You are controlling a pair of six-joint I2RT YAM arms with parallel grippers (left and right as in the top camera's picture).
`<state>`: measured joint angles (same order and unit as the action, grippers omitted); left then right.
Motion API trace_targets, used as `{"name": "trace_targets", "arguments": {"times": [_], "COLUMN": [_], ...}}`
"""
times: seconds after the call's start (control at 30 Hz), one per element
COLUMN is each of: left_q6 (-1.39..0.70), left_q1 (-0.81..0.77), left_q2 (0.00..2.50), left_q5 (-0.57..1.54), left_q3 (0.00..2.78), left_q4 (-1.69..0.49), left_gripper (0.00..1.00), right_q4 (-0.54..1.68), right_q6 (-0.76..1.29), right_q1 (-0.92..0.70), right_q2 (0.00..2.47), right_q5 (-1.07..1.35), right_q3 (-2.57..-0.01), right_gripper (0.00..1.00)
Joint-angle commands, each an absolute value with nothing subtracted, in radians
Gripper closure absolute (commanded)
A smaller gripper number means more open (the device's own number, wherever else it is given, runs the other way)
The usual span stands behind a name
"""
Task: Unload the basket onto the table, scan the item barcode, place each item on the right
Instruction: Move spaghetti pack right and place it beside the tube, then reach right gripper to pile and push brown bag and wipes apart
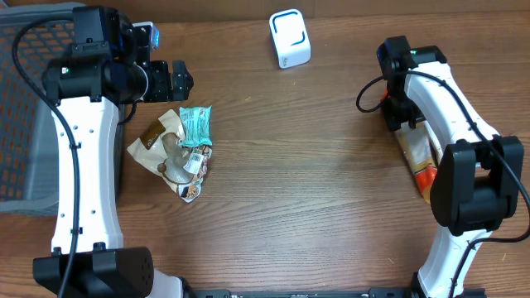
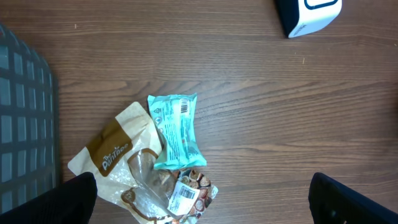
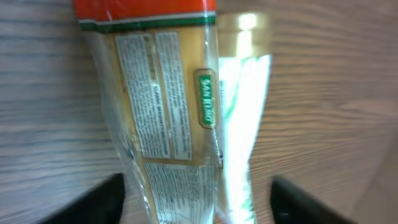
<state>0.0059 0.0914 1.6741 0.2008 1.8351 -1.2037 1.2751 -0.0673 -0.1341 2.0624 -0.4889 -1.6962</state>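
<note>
While the long clear packet (image 3: 161, 124) with the orange end is lying flat at the right edge of the tabletop (image 1: 315, 207), the right gripper (image 3: 205, 200) is being held low over it. Its fingers are spread to either side of the wrapper and are not pinching it. Printed panels are being shown on the upturned face, but no barcode is being made out there with any certainty.

The left gripper (image 1: 168, 80) is being held wide apart and empty near the far left corner. It is hovering above a small heap made up of a teal packet (image 1: 196, 126) and a labelled brown-and-white bag (image 1: 153, 136). A wire basket (image 1: 16, 124) is sitting at the left edge. The white scanner (image 1: 289, 38) is standing at the far edge, well apart from both arms.

The step in hand is being judged as the pick of the long packet, with nothing yet being presented to the scanner. The next move is being judged to call for the fingers to be closed across the narrow width of the wrapper. The packet is then to be lifted clear, carried toward the far edge, and turned so that its barcode faces the scanner's window. The film looks slippery and limp, so a grip near the middle is being thought safer.
</note>
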Motion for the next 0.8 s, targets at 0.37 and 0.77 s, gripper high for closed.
{"name": "trace_targets", "arguments": {"times": [0.37, 0.77], "left_q6": [0.000, 0.000], "left_q1": [0.085, 0.085], "left_q2": [1.673, 1.673], "left_q5": [0.199, 0.199], "left_q3": [1.850, 1.850], "left_q4": [-1.200, -1.200], "left_gripper": [0.00, 0.00], "right_q4": [1.242, 0.662], "right_q6": [-0.076, 0.305], "right_q1": [-0.236, -0.486], "right_q2": [2.052, 2.185], "right_q5": [0.111, 0.574], "right_q3": [-1.934, -1.884], "right_gripper": [0.14, 0.28]}}
